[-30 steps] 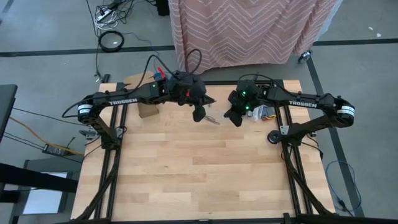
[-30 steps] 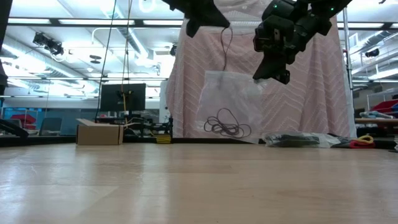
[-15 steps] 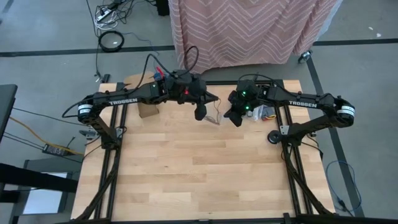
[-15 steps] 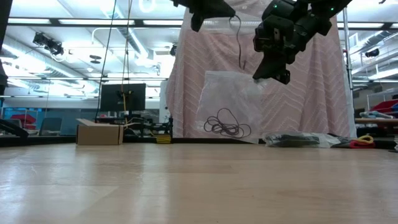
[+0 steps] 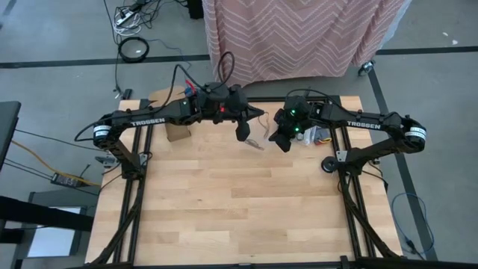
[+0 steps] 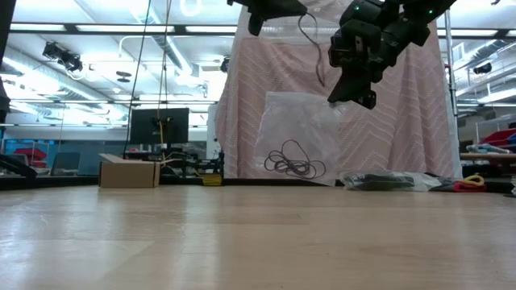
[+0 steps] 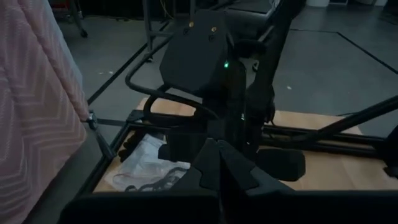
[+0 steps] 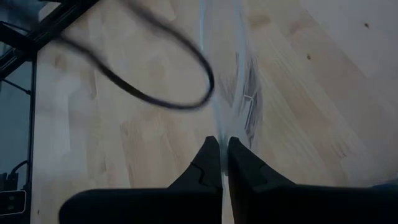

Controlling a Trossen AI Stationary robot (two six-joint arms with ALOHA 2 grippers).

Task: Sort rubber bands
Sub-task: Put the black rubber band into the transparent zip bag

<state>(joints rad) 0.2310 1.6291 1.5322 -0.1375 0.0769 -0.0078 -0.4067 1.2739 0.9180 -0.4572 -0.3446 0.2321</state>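
A clear plastic bag [image 6: 297, 137] hangs over the far middle of the table, with black rubber bands [image 6: 294, 161] tangled in its lower part. My right gripper [image 6: 355, 97] is shut on the bag's top. To its left and higher, my left gripper [image 6: 300, 11] is shut on a large black rubber band [image 6: 316, 52]. That band dangles as a thin loop beside the bag and shows in the right wrist view [image 8: 155, 93]. In the high view the two grippers [image 5: 240, 136] [image 5: 280, 142] stand close together with the bag [image 5: 258, 143] between them. My left gripper holds the black band by its upper end [image 6: 303, 19] between its shut fingers. The band hangs slack below it, clear of the table. The wrist view does not show the place of contact. My right gripper pinches the bag's upper edge [image 8: 225, 127] between its two fingers, slanting down from the table's right. The bag hangs below the fingers; whether its bottom touches the table I cannot tell.
A small cardboard box [image 5: 178, 132] stands at the far left. More clear bags with bands [image 5: 317, 136] lie at the far right, beside the right arm. A pink patterned cloth [image 5: 299, 37] hangs behind the table's far edge. The near half of the tabletop [image 5: 239, 209] is bare wood.
My left gripper has risen a little and tipped upward. The black band it holds has gone up with it, and its hanging loop has swung toward the right gripper. The bag and my right gripper have kept still.
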